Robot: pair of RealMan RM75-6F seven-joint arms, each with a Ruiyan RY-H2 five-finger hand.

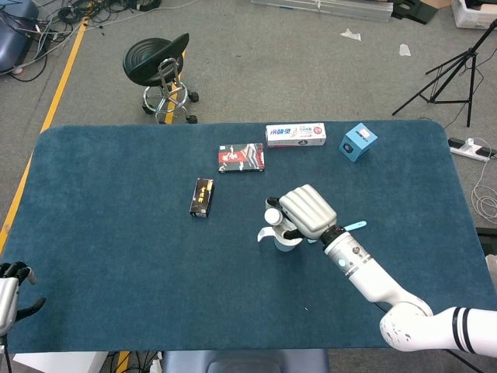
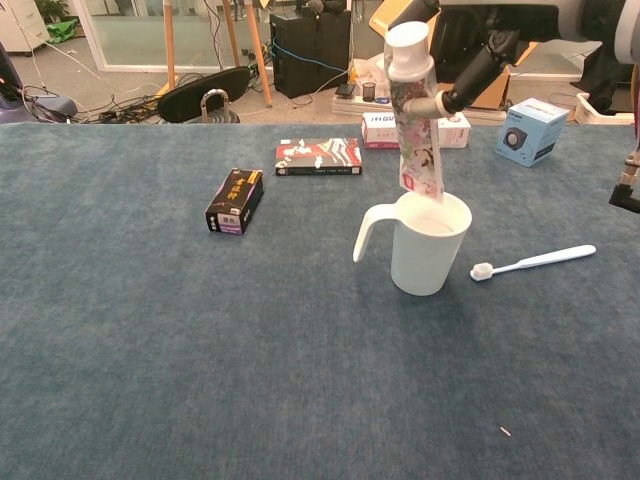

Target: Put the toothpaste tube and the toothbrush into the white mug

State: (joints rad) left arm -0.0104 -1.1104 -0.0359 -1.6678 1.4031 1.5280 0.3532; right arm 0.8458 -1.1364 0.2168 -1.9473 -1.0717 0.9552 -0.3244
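Worktop (image 1: 116,233): blue cloth, carrying everything below.
My right hand (image 1: 309,211): gripping the toothpaste tube (image 2: 415,130) upright, cap up, its lower end at the mug's rim.
My left hand (image 1: 12,284): at the worktop's near-left edge; grip unclear.
White mug (image 2: 428,250): upright, handle left.
Toothbrush (image 2: 532,262): flat, just right of the mug.

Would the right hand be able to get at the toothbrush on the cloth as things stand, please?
Probably not yet: the right hand holds the toothpaste tube over the white mug. The toothbrush lies uncovered just beside the mug on that side, so the way looks free once the tube is released.
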